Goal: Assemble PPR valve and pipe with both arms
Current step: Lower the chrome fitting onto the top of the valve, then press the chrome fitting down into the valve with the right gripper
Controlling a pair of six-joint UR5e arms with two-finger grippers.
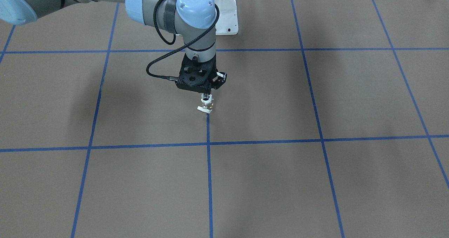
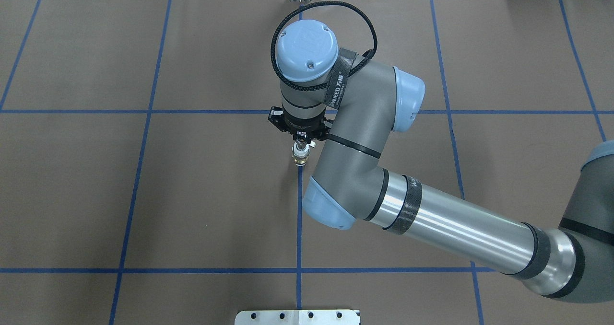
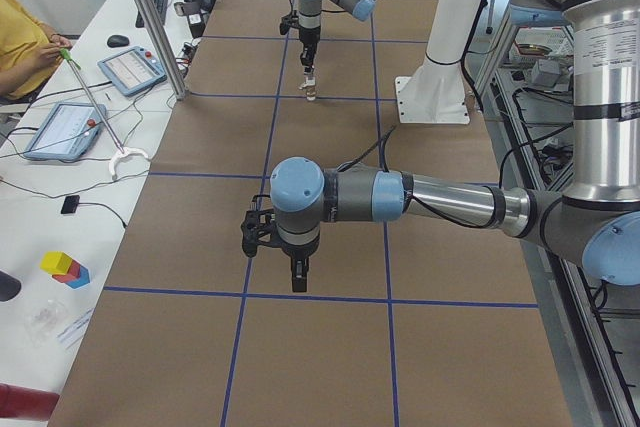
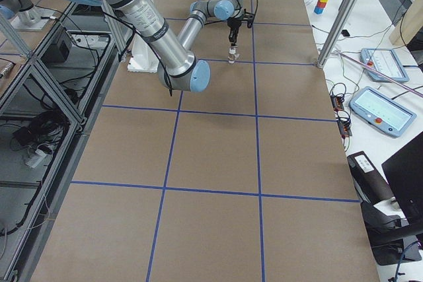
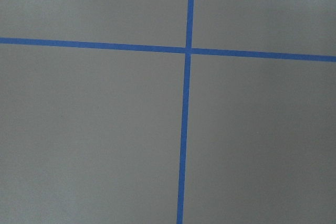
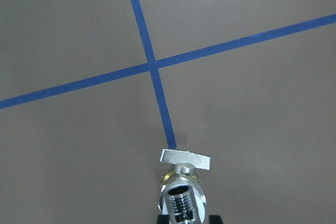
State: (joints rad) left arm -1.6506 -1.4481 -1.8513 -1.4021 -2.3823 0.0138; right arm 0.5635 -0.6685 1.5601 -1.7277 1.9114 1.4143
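While the right arm (image 2: 431,219) is reaching over the middle of the table (image 1: 315,182), the right gripper (image 1: 206,94) is pointing straight down and clamping the PPR valve (image 1: 205,104) by its upper part. Valve is hanging upright over a blue tape line (image 6: 157,93), with its flat tab (image 6: 186,158) sticking out at the low end and its chrome threaded end (image 6: 181,203) sitting between the fingers. Whether it is touching the table: cannot tell. Left arm (image 3: 440,197) is hovering well apart from the valve, its left gripper (image 3: 298,277) pointing down near a tape crossing; jaws wide or narrow, cannot tell from the side view
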